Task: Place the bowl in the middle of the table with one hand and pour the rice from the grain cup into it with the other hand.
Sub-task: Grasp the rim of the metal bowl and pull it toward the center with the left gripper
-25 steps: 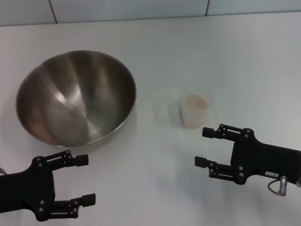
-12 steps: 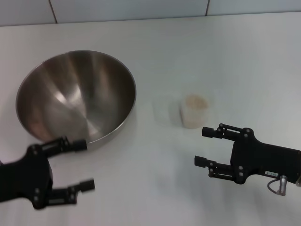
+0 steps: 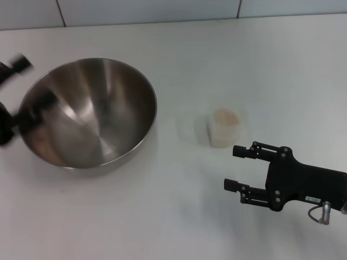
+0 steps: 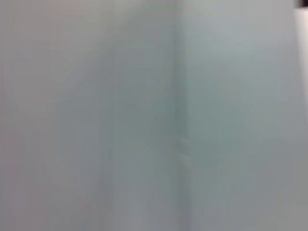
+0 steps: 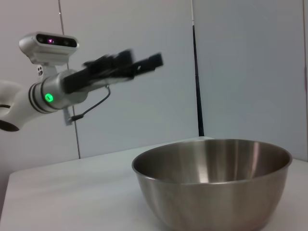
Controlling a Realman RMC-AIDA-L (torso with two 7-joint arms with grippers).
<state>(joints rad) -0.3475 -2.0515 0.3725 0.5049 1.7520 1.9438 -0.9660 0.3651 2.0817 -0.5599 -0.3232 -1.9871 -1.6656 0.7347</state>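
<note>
The table (image 3: 227, 59), white and flat, is seen across the whole head view. The bowl (image 3: 89, 111) is set upright on its left part, well away from the middle, with nothing visible inside. The right gripper (image 3: 234, 168) is held low over the table near its front right, its two fingers spread apart around nothing, just in front of the grain cup (image 3: 224, 127). The left gripper (image 3: 13, 95) is seen blurred at the bowl's far left rim; in the right wrist view it is raised above that rim (image 5: 144, 62), and whether its fingers are apart cannot be told. The cup stands upright, near the bowl but apart from it, and the rice (image 3: 225, 116) is seen filling it to the top.
</note>
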